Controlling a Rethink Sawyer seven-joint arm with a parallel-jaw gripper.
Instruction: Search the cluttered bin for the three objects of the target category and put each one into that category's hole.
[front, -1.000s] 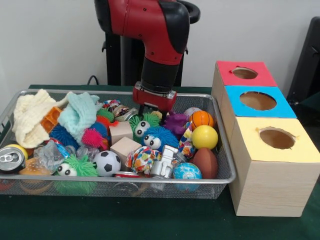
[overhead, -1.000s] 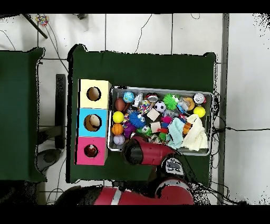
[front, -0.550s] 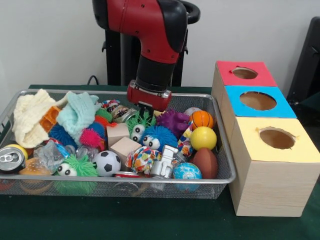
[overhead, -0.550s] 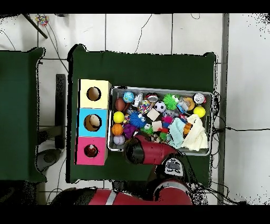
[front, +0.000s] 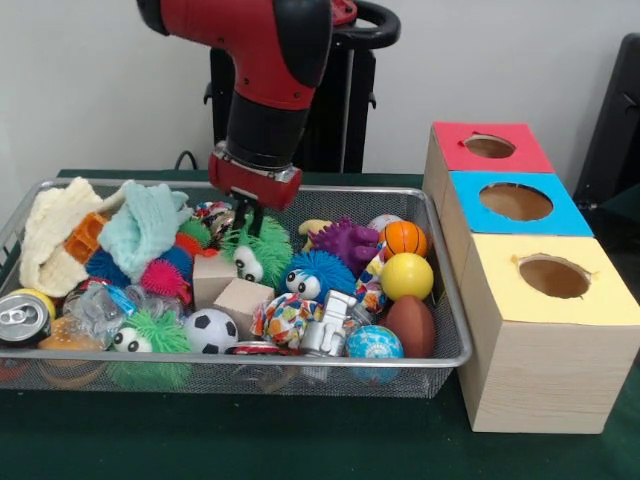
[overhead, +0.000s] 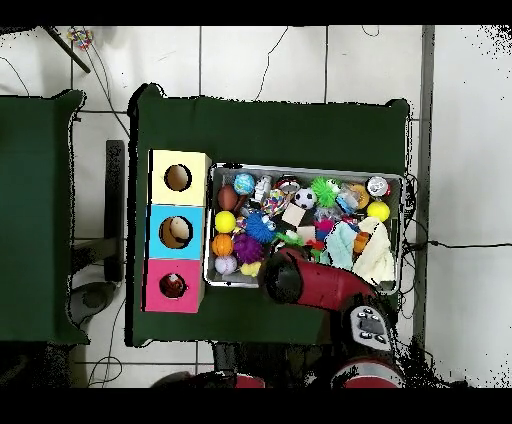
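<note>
Red arm (overhead: 310, 285) over the cluttered bin (overhead: 392, 180) (three-holed box (overhead: 160, 231) alongside)

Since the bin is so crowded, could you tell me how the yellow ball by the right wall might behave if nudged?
The yellow ball looks smooth and round, so it would probably roll. The basketball and bin wall beside it likely stop it quickly.

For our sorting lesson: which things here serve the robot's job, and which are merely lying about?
In use: gripper, green fuzzy toy beneath it, wire bin, three-hole box.
Lying about for now, it seems: soda can, cream cloth, soccer ball, wooden block.
</note>
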